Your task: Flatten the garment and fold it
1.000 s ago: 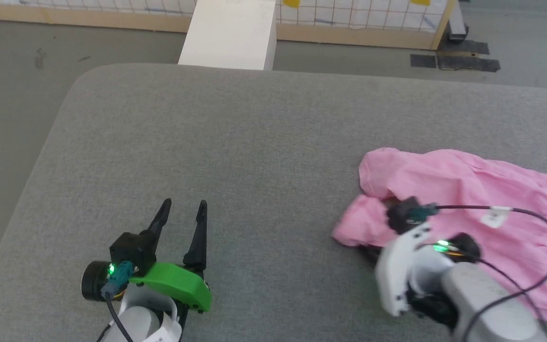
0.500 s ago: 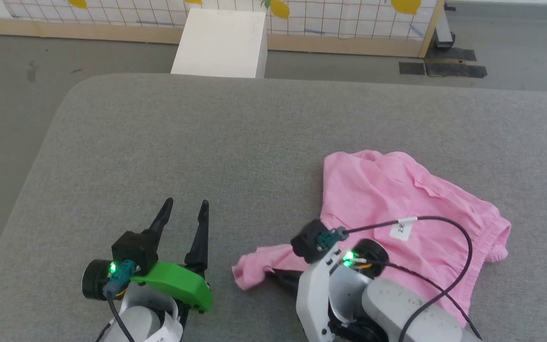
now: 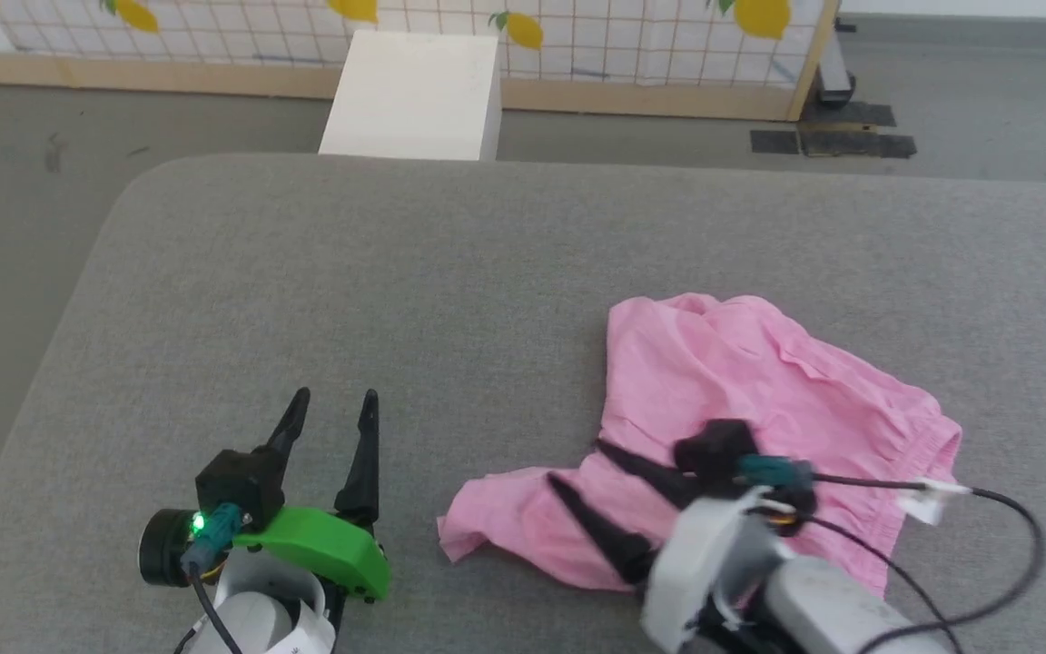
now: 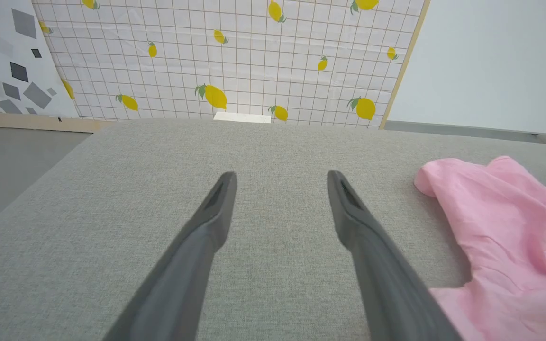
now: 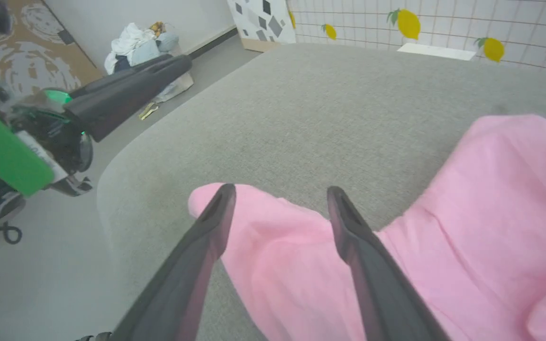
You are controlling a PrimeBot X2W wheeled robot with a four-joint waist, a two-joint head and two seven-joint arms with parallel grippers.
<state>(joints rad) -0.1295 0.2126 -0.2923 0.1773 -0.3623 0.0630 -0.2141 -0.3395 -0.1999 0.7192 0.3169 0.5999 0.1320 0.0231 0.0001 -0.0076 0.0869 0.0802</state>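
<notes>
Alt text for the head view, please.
A wrinkled pink garment lies on a grey padded surface, the right gripper open over its near-left part. The left gripper is open over bare surface, apart from the garment.

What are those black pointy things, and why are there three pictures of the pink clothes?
Those are a robot's two grippers, like hands with two long fingers each. One picture comes from a camera on its head, looking down at a grey padded surface. The left gripper is open over bare grey. The right gripper is open too, its fingers spread over the edge of the pink garment, which lies crumpled. The other two pictures come from cameras on each wrist, looking along that gripper's fingers. Nothing is held right now.
</notes>
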